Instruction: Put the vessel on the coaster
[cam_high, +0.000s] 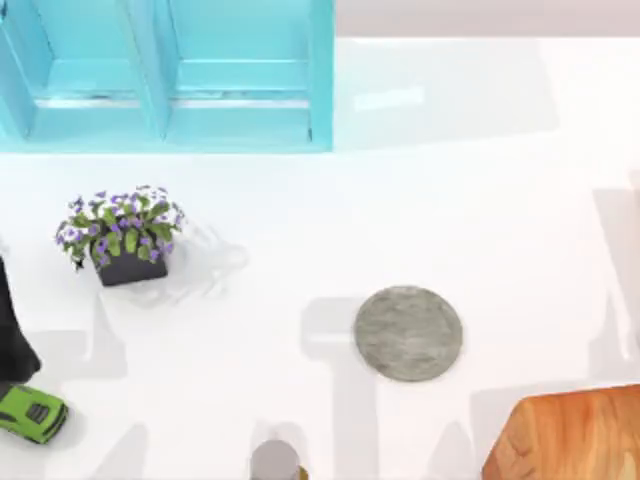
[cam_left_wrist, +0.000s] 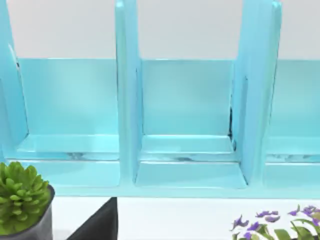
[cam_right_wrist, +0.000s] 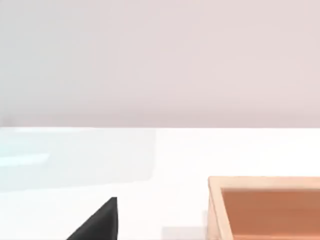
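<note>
The coaster (cam_high: 408, 333), a flat round grey stone-textured disc, lies bare on the white table a little right of centre. The vessel is partly in view at the front edge, left of centre. My left arm (cam_high: 12, 335) is a dark shape at the table's far left edge, well away from the coaster. A black wedge of my left gripper (cam_left_wrist: 100, 222) juts into the left wrist view, which faces the blue shelf. A similar black wedge of my right gripper (cam_right_wrist: 100, 220) juts into the right wrist view, over white table near the wooden board.
A blue shelf unit (cam_high: 165, 75) fills the back left. A dark pot of purple flowers (cam_high: 122, 235) stands at the left, with a green toy car (cam_high: 32, 413) nearer the front. The grey-topped vessel (cam_high: 277, 460) and an orange-brown wooden board (cam_high: 570, 435) sit at the front edge.
</note>
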